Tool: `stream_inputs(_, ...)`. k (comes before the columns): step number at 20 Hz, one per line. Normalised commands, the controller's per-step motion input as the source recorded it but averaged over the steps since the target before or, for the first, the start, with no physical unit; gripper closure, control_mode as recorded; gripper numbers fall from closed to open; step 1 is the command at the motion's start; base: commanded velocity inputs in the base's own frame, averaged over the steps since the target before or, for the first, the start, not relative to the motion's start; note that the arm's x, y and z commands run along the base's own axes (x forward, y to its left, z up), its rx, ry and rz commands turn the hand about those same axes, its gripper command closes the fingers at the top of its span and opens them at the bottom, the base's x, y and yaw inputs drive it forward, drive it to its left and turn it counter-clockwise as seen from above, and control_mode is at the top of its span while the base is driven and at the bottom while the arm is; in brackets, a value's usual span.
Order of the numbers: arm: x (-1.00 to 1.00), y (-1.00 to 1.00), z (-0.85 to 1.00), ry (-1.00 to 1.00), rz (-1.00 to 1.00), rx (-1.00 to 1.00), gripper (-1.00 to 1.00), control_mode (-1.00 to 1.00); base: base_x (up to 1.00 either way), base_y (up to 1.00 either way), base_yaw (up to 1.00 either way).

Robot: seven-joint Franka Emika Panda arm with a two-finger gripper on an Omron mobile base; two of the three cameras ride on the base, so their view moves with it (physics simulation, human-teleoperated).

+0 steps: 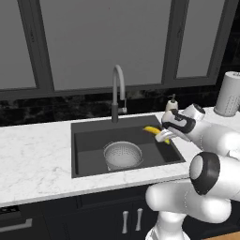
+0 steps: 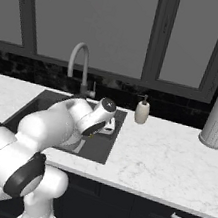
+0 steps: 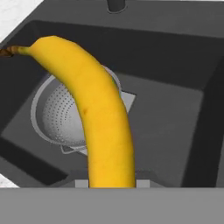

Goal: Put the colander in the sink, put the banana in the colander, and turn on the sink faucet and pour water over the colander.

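Observation:
The silver perforated colander (image 1: 122, 154) sits on the floor of the dark sink (image 1: 89, 140), left of centre. My gripper (image 1: 163, 136) hangs over the sink's right part, shut on the yellow banana (image 1: 151, 129), which sticks out to the left above the basin. In the hand view the banana (image 3: 105, 122) runs up the middle, and the colander (image 3: 57, 113) lies below and behind it on the sink floor (image 3: 175, 131). The gooseneck faucet (image 1: 117, 89) stands at the sink's back edge with its spout over the basin; no water shows.
A soap dispenser (image 1: 172, 103) stands on the marble behind the sink's right corner. A tall white dotted cylinder (image 1: 229, 93) is at the far right of the counter. White marble counter (image 1: 33, 159) spreads left of the sink. My arm's body hides much of the sink (image 2: 101, 150) in the right base view.

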Motion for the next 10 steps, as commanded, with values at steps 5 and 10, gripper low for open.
stream_inputs(5,0.47,0.53,-0.13,0.0,0.05,0.04,1.0,-1.0,0.0,0.0,0.0)
stream_inputs(10,0.37,0.48,-0.28,0.0,0.04,0.01,1.0,-1.0,0.0,0.0,0.0)
